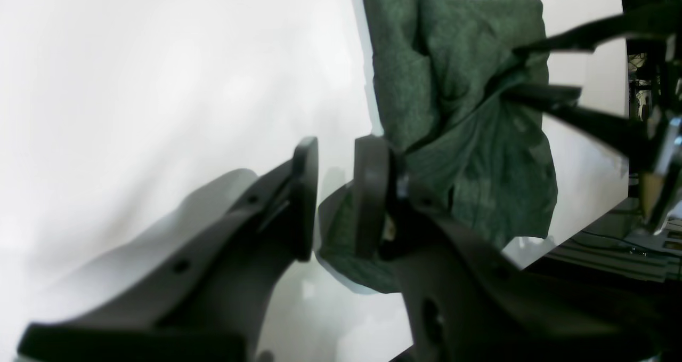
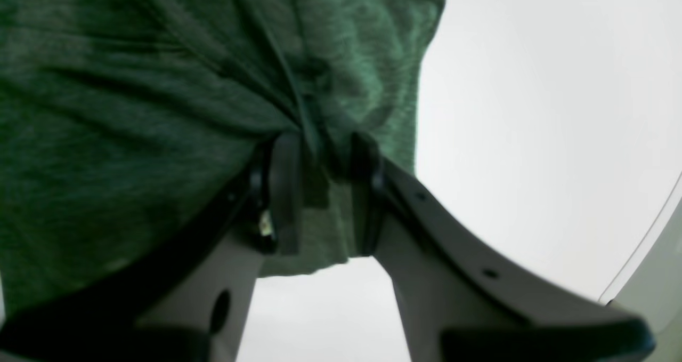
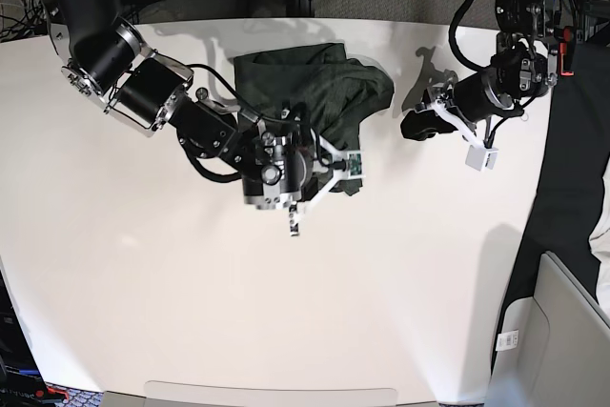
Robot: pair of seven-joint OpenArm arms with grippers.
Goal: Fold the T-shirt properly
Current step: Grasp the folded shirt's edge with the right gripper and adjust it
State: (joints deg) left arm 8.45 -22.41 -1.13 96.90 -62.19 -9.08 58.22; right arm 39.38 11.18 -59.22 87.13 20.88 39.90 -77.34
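Running lengthwise upper left to lower right — T-shirt (image 3: pixel 276 81), flap (image 3: pixel 375 85) rightward

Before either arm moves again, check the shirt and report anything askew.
The T-shirt looks askew: it lies bunched, with a diagonal ridge crossing it and one end jutting sideways toward the left gripper.

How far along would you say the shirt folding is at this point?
It looks partway done. The shirt already lies gathered into a compact bundle, with layers doubled over. In hand: the right gripper is at a ridge of cloth between its fingers, while the left gripper hovers off to the side. Left, probably: tucking in the end that juts out toward the left arm and squaring the uneven edges.
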